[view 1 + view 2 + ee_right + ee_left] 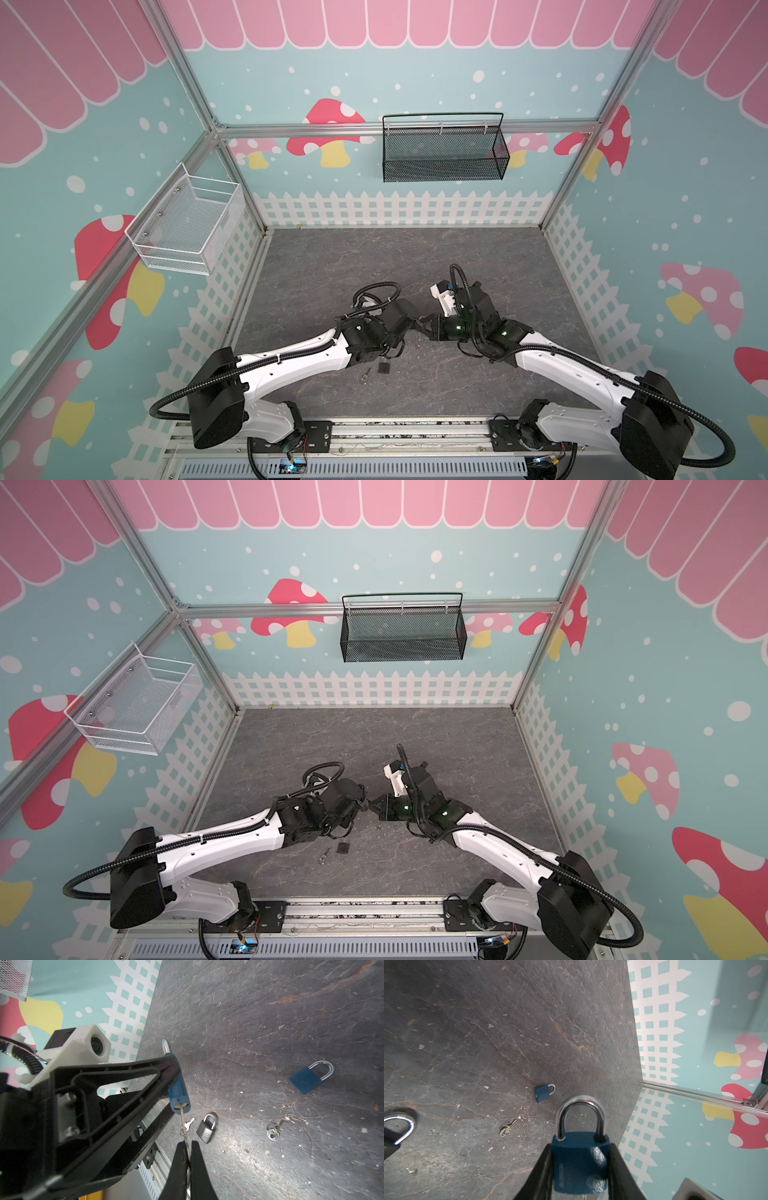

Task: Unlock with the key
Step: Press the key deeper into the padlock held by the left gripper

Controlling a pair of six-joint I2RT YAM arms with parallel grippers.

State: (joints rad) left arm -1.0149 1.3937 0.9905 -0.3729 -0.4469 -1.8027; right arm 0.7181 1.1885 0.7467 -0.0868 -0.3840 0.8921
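Two robot arms meet above the middle of a dark, stone-patterned table (374,257). The left gripper (580,1147) is clamped on the sides of a blue padlock (580,1165), held off the table with its shackle seated in the body. The right gripper (187,1142), reaching in from 3 o'clock in both top views, is pinched tight on a thin key (182,1120) whose tip sits in the padlock's brass keyhole. Much of the blade shows, so the key looks only partly in. Turning it now could bend it, pull it out of the narrow pinch, or twist the padlock in the left grip if the two are not lined up. A dropped key would land among look-alikes: a grey padlock (384,368) with a spare key (365,376) lies at 7 o'clock from the grippers, and a second blue padlock (309,1078) and ringed keys (273,1130) also lie on the table. A white mesh basket (178,224) hangs on the wall at 9 o'clock and a black mesh basket (444,145) at 12 o'clock; nothing shows inside either.
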